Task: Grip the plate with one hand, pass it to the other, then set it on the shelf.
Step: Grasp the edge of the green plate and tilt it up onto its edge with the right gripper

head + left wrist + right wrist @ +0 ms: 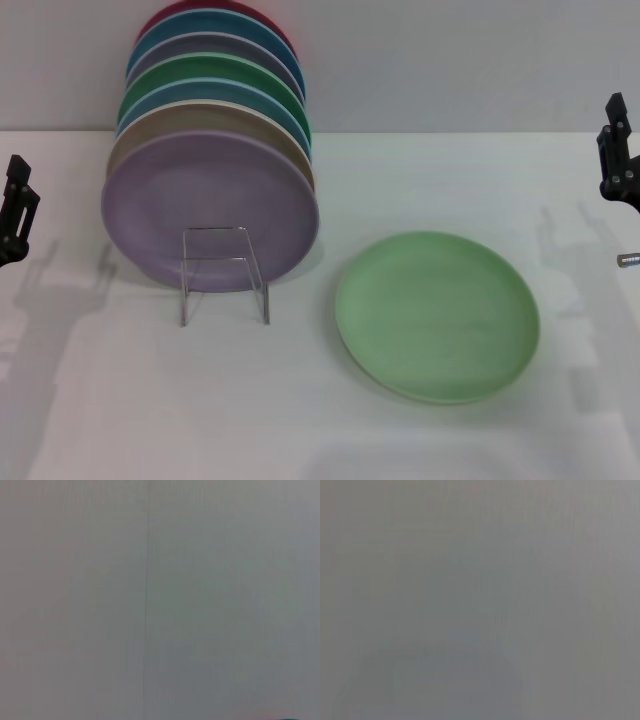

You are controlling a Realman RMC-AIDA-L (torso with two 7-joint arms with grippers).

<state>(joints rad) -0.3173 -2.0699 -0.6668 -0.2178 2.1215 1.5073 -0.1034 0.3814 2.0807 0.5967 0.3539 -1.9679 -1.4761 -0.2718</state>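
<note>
White table (300,420), matte round plate (437,315)

white table (300,420), plate (437,315), shelf (224,272), perhaps

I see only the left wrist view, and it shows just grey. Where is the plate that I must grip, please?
Observer: The pale green plate lies flat on the white table, right of centre in the head view.
Operator: And where is the shelf?
Observer: The metal wire shelf stands to the left of the plate, with a row of plates on edge behind its front loop and a lilac plate foremost.
Operator: Which gripper is nearer to the plate?
Observer: The right gripper, at the right edge of the head view. The left gripper is at the far left edge.
</note>
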